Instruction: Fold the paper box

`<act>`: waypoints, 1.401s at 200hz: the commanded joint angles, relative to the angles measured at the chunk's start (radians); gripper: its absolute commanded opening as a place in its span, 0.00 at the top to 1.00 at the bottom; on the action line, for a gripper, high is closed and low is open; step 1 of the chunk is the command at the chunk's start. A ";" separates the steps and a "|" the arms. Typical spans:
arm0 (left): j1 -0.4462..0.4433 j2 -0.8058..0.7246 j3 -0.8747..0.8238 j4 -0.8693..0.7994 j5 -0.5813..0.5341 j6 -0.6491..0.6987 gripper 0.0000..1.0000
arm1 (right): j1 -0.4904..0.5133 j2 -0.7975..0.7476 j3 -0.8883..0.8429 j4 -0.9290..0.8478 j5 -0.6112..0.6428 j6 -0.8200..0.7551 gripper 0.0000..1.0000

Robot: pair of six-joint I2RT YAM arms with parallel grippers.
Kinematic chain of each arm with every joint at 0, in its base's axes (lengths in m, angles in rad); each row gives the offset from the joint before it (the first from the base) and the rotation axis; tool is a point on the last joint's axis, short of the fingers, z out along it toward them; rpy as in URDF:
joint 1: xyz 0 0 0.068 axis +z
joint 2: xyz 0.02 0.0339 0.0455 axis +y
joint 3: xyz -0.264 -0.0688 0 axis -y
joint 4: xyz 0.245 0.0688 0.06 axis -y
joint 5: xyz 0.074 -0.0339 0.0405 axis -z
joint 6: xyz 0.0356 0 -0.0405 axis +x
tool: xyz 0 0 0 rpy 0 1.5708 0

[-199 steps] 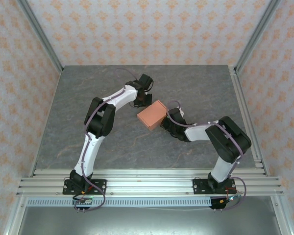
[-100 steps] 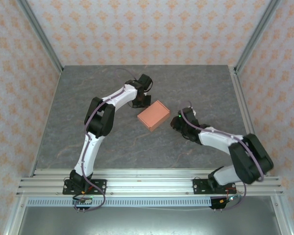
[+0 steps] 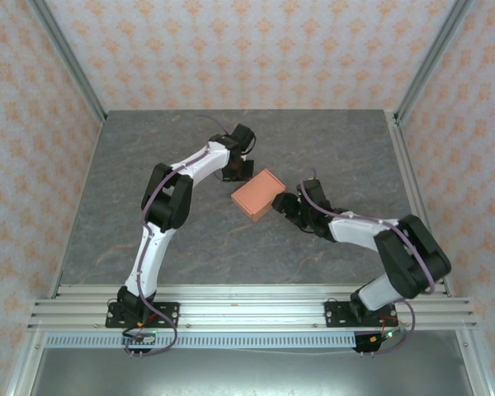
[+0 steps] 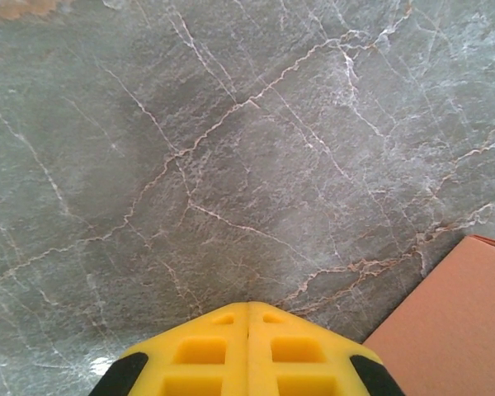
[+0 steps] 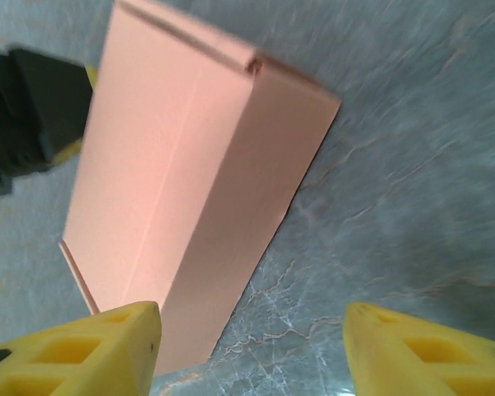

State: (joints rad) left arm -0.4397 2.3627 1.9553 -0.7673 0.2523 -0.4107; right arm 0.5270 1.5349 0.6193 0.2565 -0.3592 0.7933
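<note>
1. Since a second ago the right gripper (image 3: 287, 204) has let go of the salmon-orange rectangular cardboard box (image 3: 258, 194). It backed off toward 4 o'clock and is now close to that end again. The box and the left arm have not shifted.
2. From overhead, the box lies just beyond the middle of the grey marble-patterned table (image 3: 148, 165), toward 12 o'clock. Its long axis runs roughly from 8 to 2 o'clock.
3. The right gripper is released. In its wrist view the yellow fingers (image 5: 107, 346) stand wide apart with nothing between them, and the box's near corner is just beside the left fingertip.
4. The left gripper (image 3: 238, 172) sits at the box's 11 o'clock, clenched on nothing, its jaws pressed flat together. In its wrist view a corner of the box shows at 4 o'clock, apart from the tips.
5. The box stands as a closed block with its sides up and top shut, so the main folding looks done.
6. A seam with a small tab runs along the far top edge. I cannot tell whether the end flaps are fully tucked, so a last press or check may remain.
</note>
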 commanded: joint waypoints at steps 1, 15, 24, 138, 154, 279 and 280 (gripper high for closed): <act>0.006 0.029 -0.006 -0.007 0.044 0.005 1.00 | 0.040 0.083 0.046 0.149 -0.051 0.073 0.39; 0.004 0.037 0.004 0.000 0.061 0.004 1.00 | 0.066 0.129 0.071 0.167 -0.043 0.078 0.39; 0.003 0.044 0.015 0.000 0.071 0.006 1.00 | 0.079 0.149 0.088 0.177 -0.039 0.082 0.39; -0.014 0.138 0.154 -0.029 0.104 -0.005 1.00 | 0.171 0.334 0.217 0.325 0.027 0.132 0.40; 0.009 0.133 0.190 -0.031 0.104 -0.007 1.00 | 0.171 0.314 0.218 0.290 0.025 0.110 0.39; 0.131 -0.382 -0.048 0.070 -0.091 0.040 0.48 | 0.136 -0.338 0.065 -0.277 0.227 -0.163 0.27; 0.131 -0.391 -0.061 0.075 -0.096 0.040 0.47 | 0.134 -0.342 0.064 -0.284 0.233 -0.166 0.26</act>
State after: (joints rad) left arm -0.2943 2.1612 2.1380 -0.8215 0.2516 -0.3817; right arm 0.6914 1.3602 0.6971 0.1856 -0.2832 0.7406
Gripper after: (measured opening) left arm 0.488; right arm 0.723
